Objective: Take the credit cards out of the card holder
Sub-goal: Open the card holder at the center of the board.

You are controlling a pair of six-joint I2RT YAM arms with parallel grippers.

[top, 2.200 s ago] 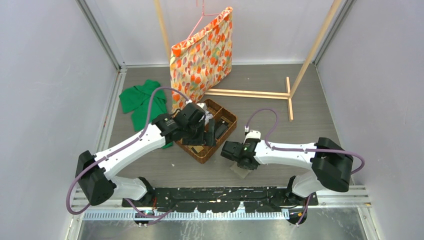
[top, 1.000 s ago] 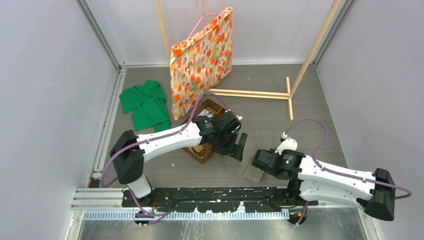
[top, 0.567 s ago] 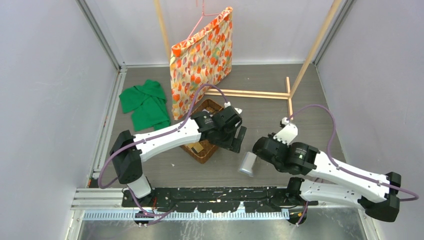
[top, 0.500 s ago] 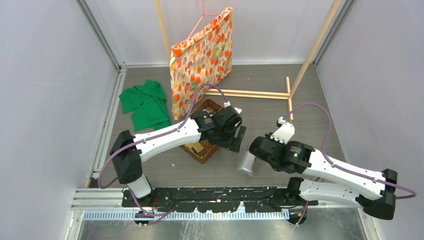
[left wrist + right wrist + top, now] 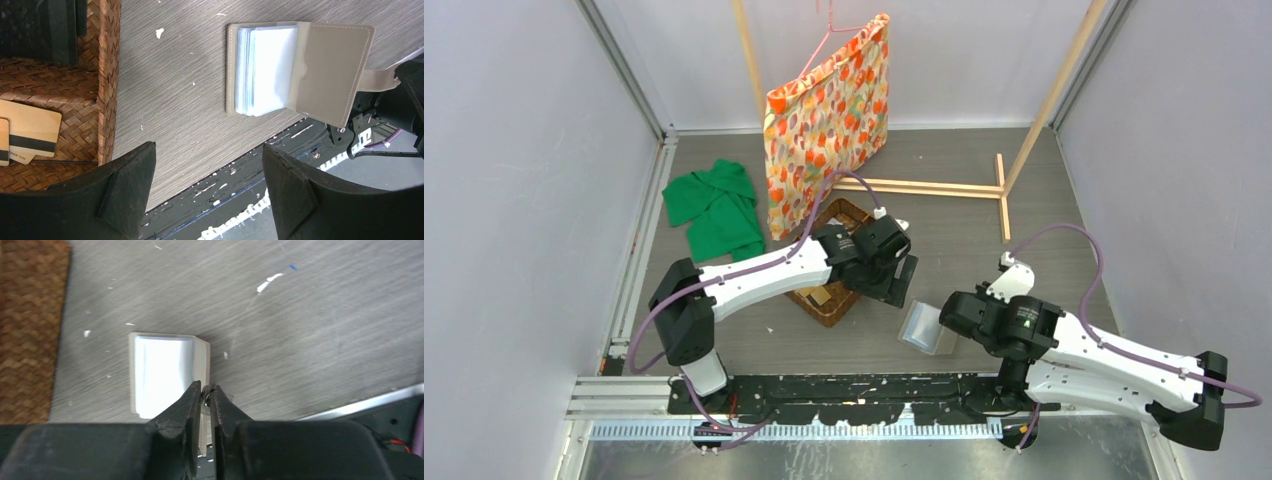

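The grey card holder (image 5: 921, 326) lies on the table just right of the basket, with its cover lifted. In the left wrist view the card holder (image 5: 320, 70) shows a stack of pale clear sleeves (image 5: 262, 70); I cannot tell single credit cards apart in it. My right gripper (image 5: 943, 318) is shut on the holder's snap strap (image 5: 205, 412) and holds the cover (image 5: 202, 357) open to the side of the sleeves (image 5: 162, 372). My left gripper (image 5: 902, 280) hangs open and empty above the table, between basket and holder (image 5: 207, 160).
The brown wicker divided basket (image 5: 836, 305) lies left of the holder; it holds tan cards with a dark stripe (image 5: 27, 135) and a dark item (image 5: 45, 25). A green cloth (image 5: 714, 205), a patterned bag (image 5: 829, 110) and a wooden stand (image 5: 944, 187) are farther back.
My left gripper moved from the basket to the right, toward the holder. My right gripper lifted the holder's cover and now holds it open by the strap.
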